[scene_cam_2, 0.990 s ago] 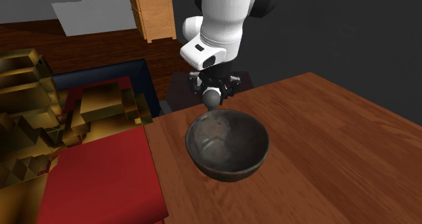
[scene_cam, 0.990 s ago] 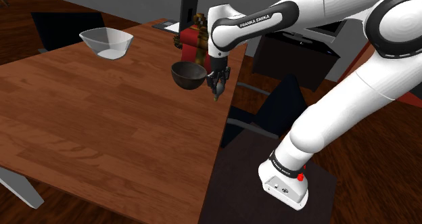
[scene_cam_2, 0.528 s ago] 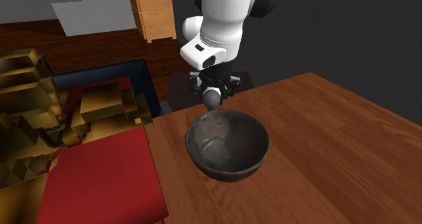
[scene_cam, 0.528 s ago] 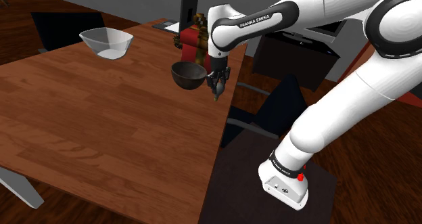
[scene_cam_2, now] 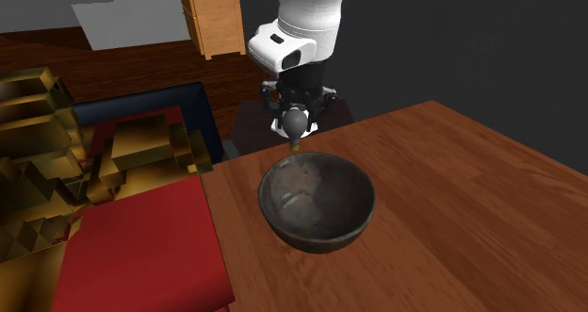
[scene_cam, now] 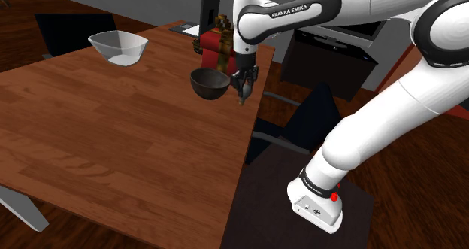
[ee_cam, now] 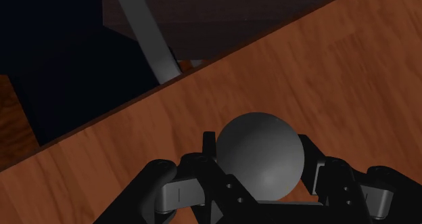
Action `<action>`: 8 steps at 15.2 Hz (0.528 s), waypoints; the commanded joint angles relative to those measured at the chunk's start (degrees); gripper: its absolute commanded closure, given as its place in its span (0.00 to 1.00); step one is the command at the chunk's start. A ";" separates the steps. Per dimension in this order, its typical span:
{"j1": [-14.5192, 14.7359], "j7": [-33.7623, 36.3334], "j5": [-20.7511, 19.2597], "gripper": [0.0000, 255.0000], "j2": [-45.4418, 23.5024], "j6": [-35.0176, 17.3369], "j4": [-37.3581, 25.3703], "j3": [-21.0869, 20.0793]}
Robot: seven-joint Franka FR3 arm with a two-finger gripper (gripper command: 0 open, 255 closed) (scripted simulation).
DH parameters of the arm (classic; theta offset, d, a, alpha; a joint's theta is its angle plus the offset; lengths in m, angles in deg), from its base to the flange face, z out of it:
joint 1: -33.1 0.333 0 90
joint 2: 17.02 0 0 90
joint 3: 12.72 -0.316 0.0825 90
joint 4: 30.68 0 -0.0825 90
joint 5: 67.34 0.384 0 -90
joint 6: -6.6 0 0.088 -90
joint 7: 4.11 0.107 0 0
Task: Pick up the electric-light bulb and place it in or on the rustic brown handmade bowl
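While the grey bulb (ee_cam: 258,151) hangs in the air, I see it clamped between the black fingers (ee_cam: 207,145) of the gripper (scene_cam_2: 296,123), globe up and base pointing down. Shoulder view: bulb (scene_cam: 242,97) is at 3 o'clock of the dark bowl (scene_cam: 209,83), just beside the rim, not touching. Second exterior view: it's at 12 o'clock of the dark bowl (scene_cam_2: 318,233), above the far rim and clear of it. Dark bowl stands upright on the wood table (scene_cam: 113,135), near the edge. Wrist view has tabletop under the bulb, with the table edge close by. Clear bowl (scene_cam: 119,47) is at 10 o'clock of the dark bowl, well apart. Red-and-gold object (scene_cam: 213,43) is at 12 o'clock, just behind it.
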State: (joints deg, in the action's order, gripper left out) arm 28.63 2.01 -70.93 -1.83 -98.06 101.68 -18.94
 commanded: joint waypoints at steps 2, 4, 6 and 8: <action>0.00 -0.22 0.07 1.00 0.60 2.28 -1.67 0.05; 0.00 -0.37 0.12 1.00 1.00 3.86 -2.85 0.07; 0.00 -0.51 0.16 1.00 1.35 5.42 -4.07 0.10; -0.01 -0.64 0.19 1.00 1.64 6.98 -5.35 0.12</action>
State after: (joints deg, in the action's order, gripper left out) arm 28.61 1.42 -70.77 -0.38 -91.92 96.97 -18.82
